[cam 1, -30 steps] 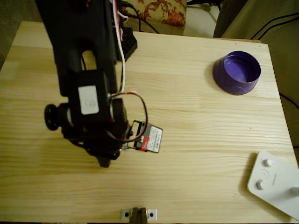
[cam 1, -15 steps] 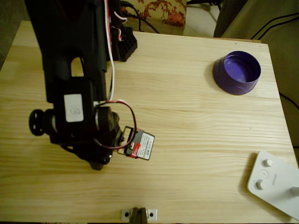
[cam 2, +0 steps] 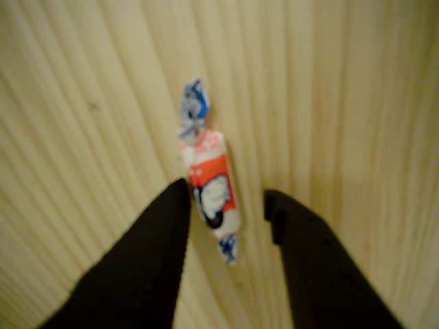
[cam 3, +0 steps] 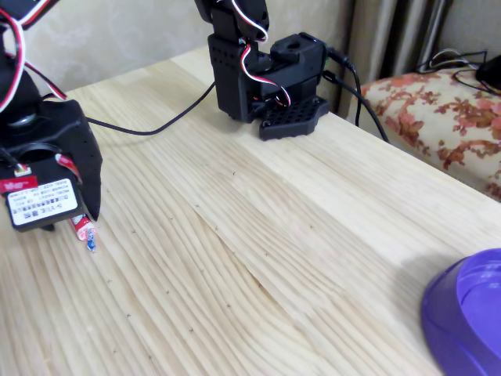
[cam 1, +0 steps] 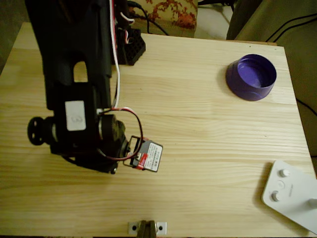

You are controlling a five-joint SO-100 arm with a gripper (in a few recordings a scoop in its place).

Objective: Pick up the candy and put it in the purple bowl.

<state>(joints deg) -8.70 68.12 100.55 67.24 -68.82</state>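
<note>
Jaws parted, the black gripper [cam 2: 226, 205] straddles the candy [cam 2: 209, 178], which lies ungripped on the wooden counter [cam 1: 198, 148] between its two fingers; the purple bowl [cam 1: 251, 77] sits well apart on the counter.

A black plastic robot arm [cam 1: 74, 64] with blocky, angular segments. In the overhead view, a white rectangular sticker marked with a digit sits on one servo housing, and a black round knob juts from the left of the wrist. Red, white and black wires run down the arm and loop out at the wrist. A small camera module at the wrist carries a white printed label with a red band. The gripper [cam 2: 226, 205] has two matte black, tapering fingers [cam 2: 154, 247]. The black base [cam 3: 270, 78], far on the table, has a perforated foot and black cables trailing away.
</note>
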